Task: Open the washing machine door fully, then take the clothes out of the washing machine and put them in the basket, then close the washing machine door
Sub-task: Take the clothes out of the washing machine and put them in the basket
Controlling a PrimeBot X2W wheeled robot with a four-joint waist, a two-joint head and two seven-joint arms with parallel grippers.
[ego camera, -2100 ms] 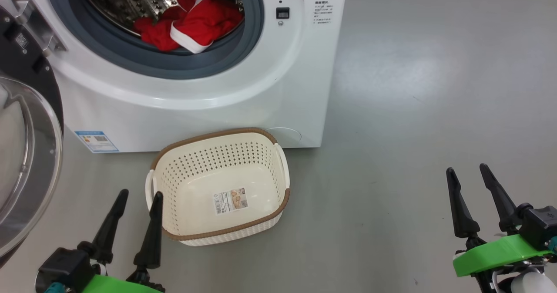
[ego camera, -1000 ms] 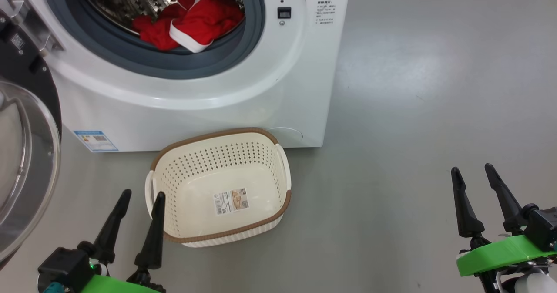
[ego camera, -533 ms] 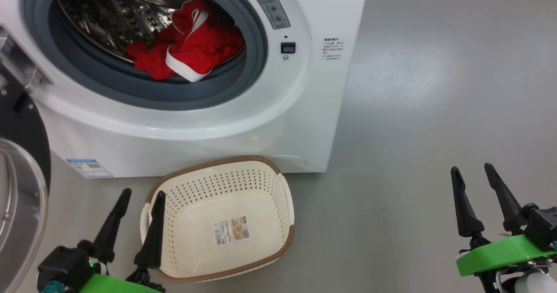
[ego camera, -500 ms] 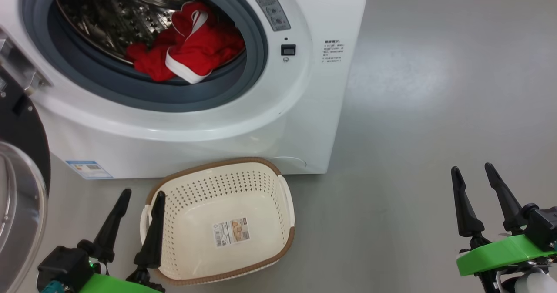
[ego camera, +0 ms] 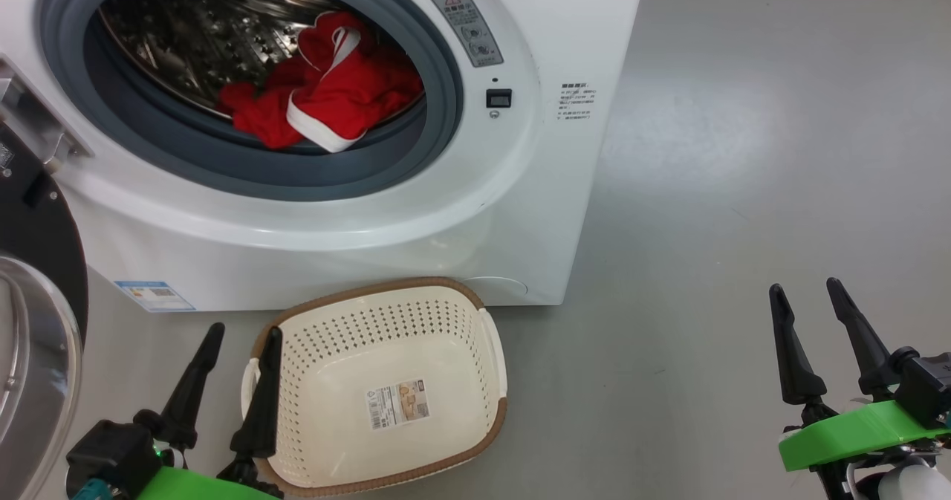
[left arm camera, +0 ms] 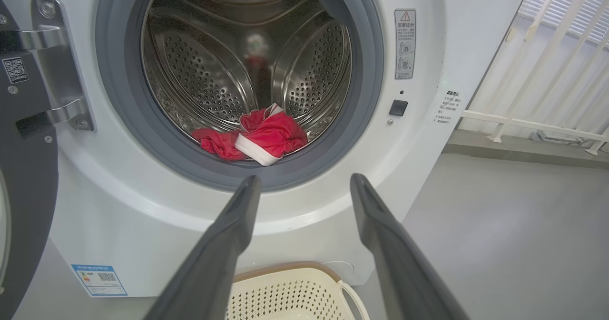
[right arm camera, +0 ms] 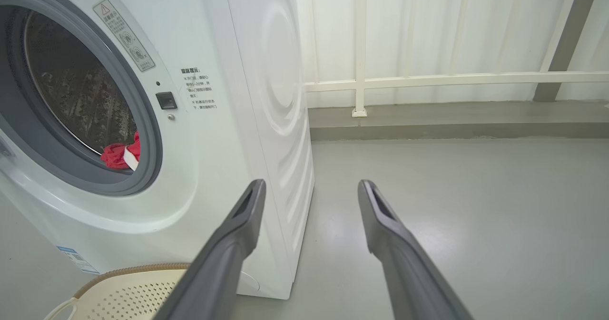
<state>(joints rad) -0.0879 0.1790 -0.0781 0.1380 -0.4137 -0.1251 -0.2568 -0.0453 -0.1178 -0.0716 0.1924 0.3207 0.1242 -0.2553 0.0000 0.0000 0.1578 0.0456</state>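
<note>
At the drum's (ego camera: 193, 39) front lip, the clothes (ego camera: 334, 99) stretch left to right.

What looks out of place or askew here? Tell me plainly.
Nothing is spilled or damaged. The basket sits slightly skewed to the washing machine front, and a white cuff of the clothes laps onto the grey ring.

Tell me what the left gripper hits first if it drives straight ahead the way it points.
Most likely the washing machine. The open left gripper aims at the lower grey ring, just beneath the clothes. Depth is unclear, so it might clear the lip and reach them.
</note>
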